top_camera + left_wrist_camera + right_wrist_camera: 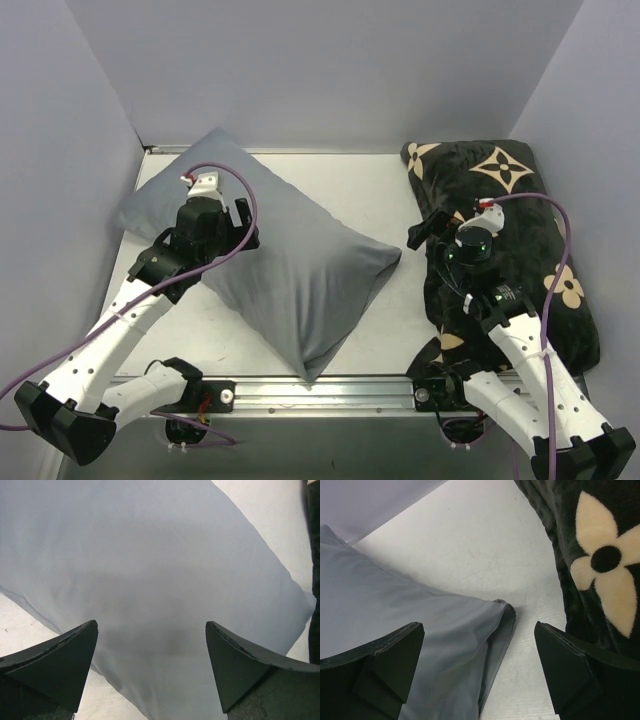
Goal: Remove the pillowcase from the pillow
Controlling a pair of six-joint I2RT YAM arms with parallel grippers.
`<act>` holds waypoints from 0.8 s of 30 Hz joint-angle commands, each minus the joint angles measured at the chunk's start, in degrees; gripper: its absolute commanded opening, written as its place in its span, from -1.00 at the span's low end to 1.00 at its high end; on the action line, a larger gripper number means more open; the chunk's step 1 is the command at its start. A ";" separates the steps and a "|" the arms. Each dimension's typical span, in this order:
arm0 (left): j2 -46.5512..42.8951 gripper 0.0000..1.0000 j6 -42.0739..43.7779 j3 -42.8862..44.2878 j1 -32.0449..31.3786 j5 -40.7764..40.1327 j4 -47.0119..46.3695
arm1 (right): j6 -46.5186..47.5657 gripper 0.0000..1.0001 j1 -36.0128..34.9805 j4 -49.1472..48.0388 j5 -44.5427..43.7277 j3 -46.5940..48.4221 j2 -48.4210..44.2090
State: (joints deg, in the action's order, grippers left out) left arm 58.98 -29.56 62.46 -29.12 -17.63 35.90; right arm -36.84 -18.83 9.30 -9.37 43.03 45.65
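Note:
The grey pillowcase (290, 265) covers the whole pillow, lying diagonally on the table's left and middle. The white pillow itself is hidden inside. My left gripper (245, 222) is open just above the case's upper left part; its view shows smooth grey fabric (150, 580) between the spread jaws. My right gripper (425, 232) is open and empty, hovering beside the case's right corner. Its view shows that corner and open hem (500, 617) between the jaws.
A black plush cushion (530, 250) with tan flower motifs lies on the right, under my right arm, and shows in the right wrist view (600, 560). Grey walls enclose the table at the back and sides. A metal rail (320, 390) runs along the near edge.

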 commanded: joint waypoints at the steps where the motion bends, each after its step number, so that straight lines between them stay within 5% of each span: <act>1: 0.17 0.95 1.43 1.09 0.12 3.21 -0.39 | 1.42 1.00 0.02 0.02 0.66 -0.49 -0.74; 8: -0.62 0.95 5.12 1.96 -3.56 2.78 -0.48 | 3.44 1.00 0.02 0.19 7.32 -0.75 -0.39; 16: 7.02 0.95 5.92 6.89 -23.85 -10.67 1.71 | 1.42 0.99 -4.45 -0.95 12.97 -6.36 -3.10; 24: 15.02 0.94 4.42 8.03 -31.78 -12.69 1.45 | -4.64 0.92 -12.54 -10.77 13.05 -18.05 -4.25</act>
State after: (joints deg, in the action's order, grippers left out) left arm 72.25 -24.84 67.46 -59.31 -27.33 37.04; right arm -38.15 -30.11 6.20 2.04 28.80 41.01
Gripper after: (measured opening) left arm 0.974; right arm 0.965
